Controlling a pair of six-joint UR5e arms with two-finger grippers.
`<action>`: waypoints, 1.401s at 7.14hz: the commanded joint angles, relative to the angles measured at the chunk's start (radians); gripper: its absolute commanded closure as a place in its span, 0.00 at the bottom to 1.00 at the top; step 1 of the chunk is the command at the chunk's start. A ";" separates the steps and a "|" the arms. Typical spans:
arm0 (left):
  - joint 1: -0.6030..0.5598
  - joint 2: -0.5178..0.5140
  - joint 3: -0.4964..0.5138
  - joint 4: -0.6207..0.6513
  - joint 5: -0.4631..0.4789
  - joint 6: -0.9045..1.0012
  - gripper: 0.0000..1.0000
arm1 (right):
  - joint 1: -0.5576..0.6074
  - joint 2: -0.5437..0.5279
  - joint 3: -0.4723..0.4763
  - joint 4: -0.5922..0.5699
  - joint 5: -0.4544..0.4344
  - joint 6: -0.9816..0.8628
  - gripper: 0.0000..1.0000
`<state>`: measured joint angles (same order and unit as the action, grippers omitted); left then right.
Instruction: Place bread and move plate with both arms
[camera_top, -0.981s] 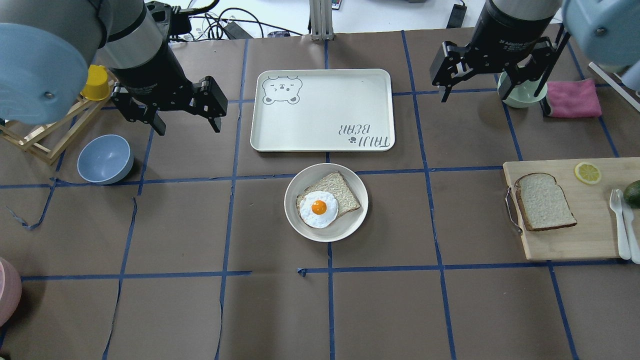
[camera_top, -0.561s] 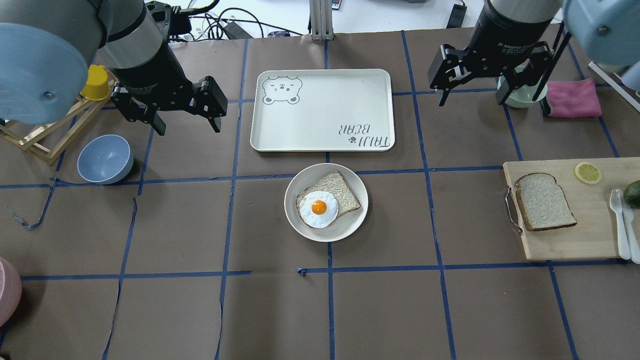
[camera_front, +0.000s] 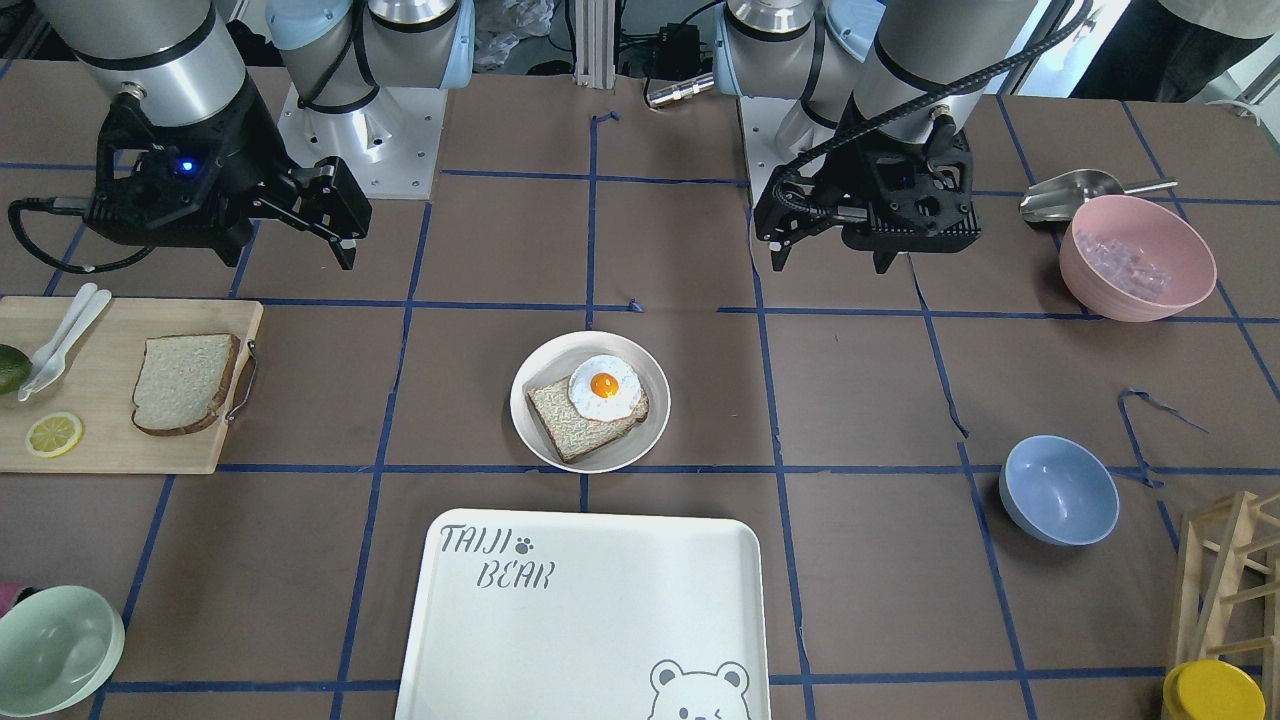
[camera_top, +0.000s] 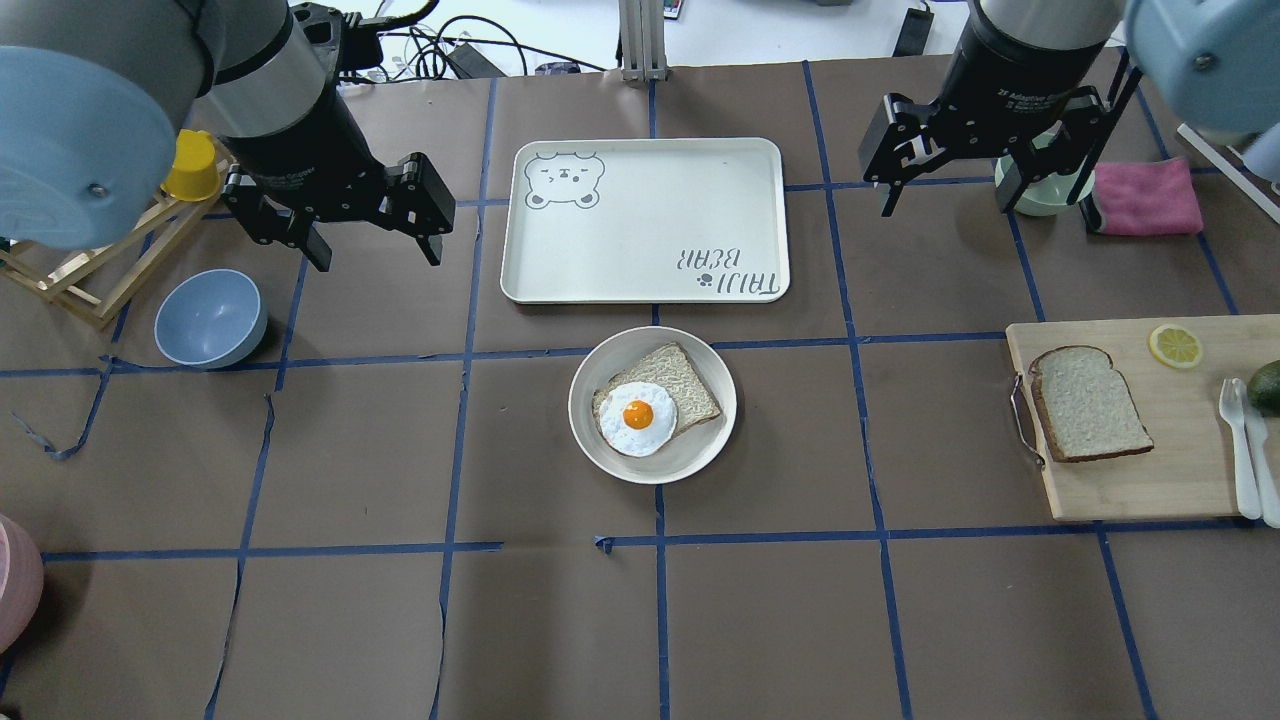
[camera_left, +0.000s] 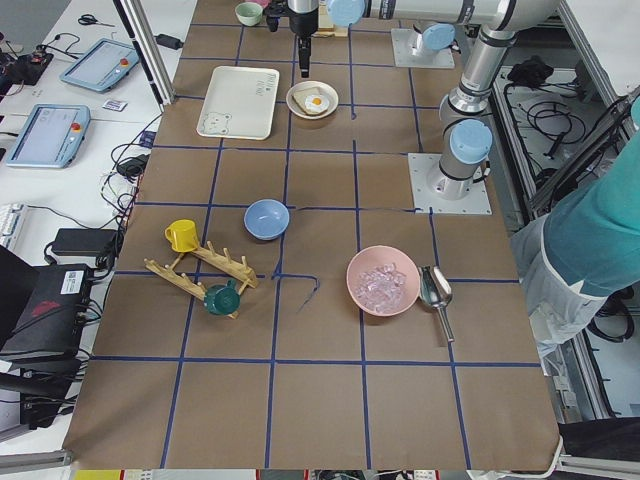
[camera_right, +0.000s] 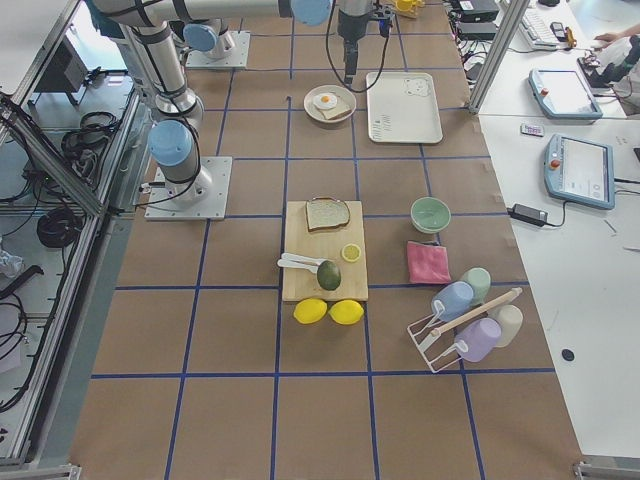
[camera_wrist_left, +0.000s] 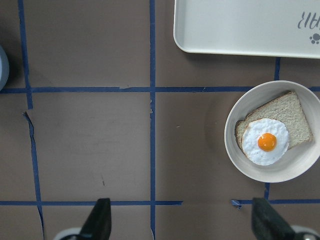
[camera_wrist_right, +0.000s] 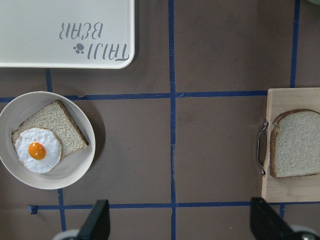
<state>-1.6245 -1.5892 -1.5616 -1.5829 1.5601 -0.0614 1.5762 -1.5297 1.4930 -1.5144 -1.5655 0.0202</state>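
Left gripper (camera_top: 378, 260) and right gripper (camera_top: 985, 207) spread wide, nothing held, bread (camera_top: 1088, 403) laid flat on board (camera_top: 1180, 460), long axis and domed end pointed away from robot

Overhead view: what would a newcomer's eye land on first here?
The fried egg with its orange yolk, on a brown slice on the plate at centre, the white bear tray just beyond. Next, the pale bread on the cutting board at the right. The left gripper and right gripper hang open above the table, empty.
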 joint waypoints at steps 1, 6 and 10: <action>0.000 0.000 0.000 0.000 0.000 0.000 0.00 | -0.001 0.000 0.003 0.000 -0.001 0.001 0.00; 0.000 0.000 0.000 0.000 0.000 0.000 0.00 | -0.054 0.002 0.093 -0.027 -0.150 -0.075 0.04; 0.002 0.000 0.000 0.000 0.000 0.000 0.00 | -0.333 0.003 0.469 -0.336 -0.143 -0.287 0.04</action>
<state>-1.6241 -1.5892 -1.5616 -1.5831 1.5600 -0.0610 1.3105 -1.5263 1.8239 -1.7383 -1.7061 -0.2291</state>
